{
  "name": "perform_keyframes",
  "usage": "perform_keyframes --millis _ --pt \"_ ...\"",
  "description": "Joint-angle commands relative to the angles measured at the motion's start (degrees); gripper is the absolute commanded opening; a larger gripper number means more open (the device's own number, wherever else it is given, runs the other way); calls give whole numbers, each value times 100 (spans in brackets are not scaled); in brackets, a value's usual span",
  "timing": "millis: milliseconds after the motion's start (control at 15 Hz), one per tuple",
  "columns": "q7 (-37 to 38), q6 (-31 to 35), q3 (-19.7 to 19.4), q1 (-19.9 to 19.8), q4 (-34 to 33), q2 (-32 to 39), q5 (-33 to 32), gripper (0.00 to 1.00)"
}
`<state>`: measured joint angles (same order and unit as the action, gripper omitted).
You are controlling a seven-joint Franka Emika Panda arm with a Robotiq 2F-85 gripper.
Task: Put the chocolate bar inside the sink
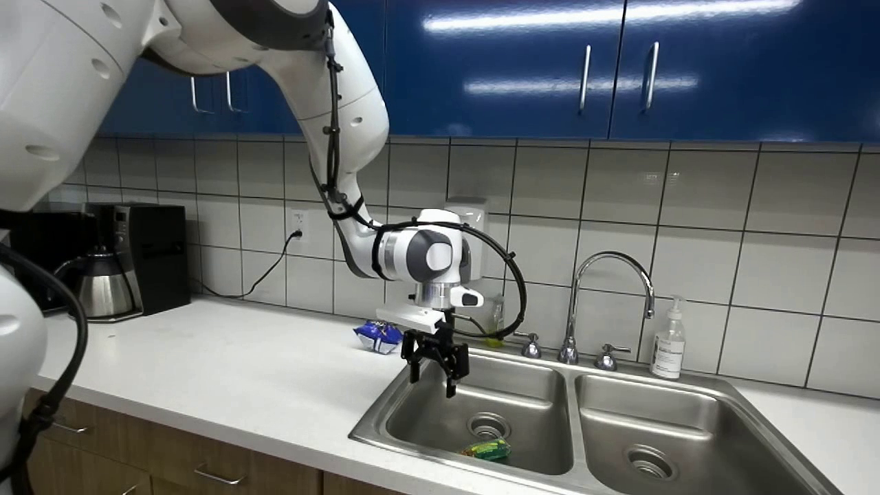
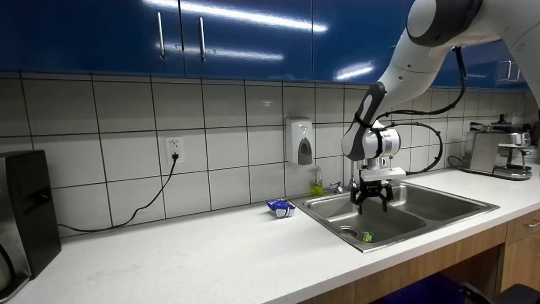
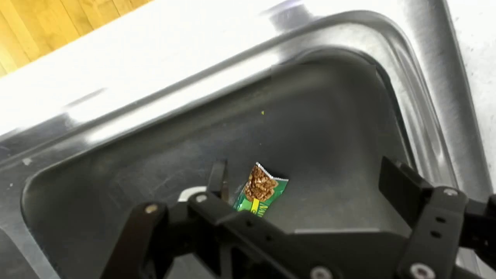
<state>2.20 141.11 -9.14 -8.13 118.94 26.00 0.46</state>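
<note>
Kitchen, recognizable by its fixtures and appliances. A double-basin stainless-steel sink [image 1: 576, 419] with a gooseneck faucet [image 1: 573, 309] is set into a white counter [image 2: 202, 253] along a tiled backsplash [image 2: 225, 145]. Glossy blue wall cabinets [image 1: 502, 75] hang above; wood-fronted drawers [image 1: 185, 450] lie below. A coffee maker [image 1: 161, 258] with a metal carafe [image 1: 104, 292] and, in an exterior view, an espresso machine [image 2: 485, 152] stand on the counter. A soap dispenser [image 2: 298, 137] is mounted on the backsplash. Whether the kitchen serves a home or an office cannot be determined.

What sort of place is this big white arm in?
Probably a kitchen, perhaps a break room: there's a two-basin sink, blue wall cabinets, and what looks like a coffee maker on the counter.
</note>
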Motion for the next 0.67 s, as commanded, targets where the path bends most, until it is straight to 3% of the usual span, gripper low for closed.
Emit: perform_keyframes --millis 0,333,400,600 --pt "-196 -150 24 21 826 -795 -172 100" --pt "-126 -115 -6 84 1418 -1308 -291 100" --pt "-96 -32 25 40 1107 -927 -173 100" --pt "-96 -21 25 41 1155 -951 -175 100"
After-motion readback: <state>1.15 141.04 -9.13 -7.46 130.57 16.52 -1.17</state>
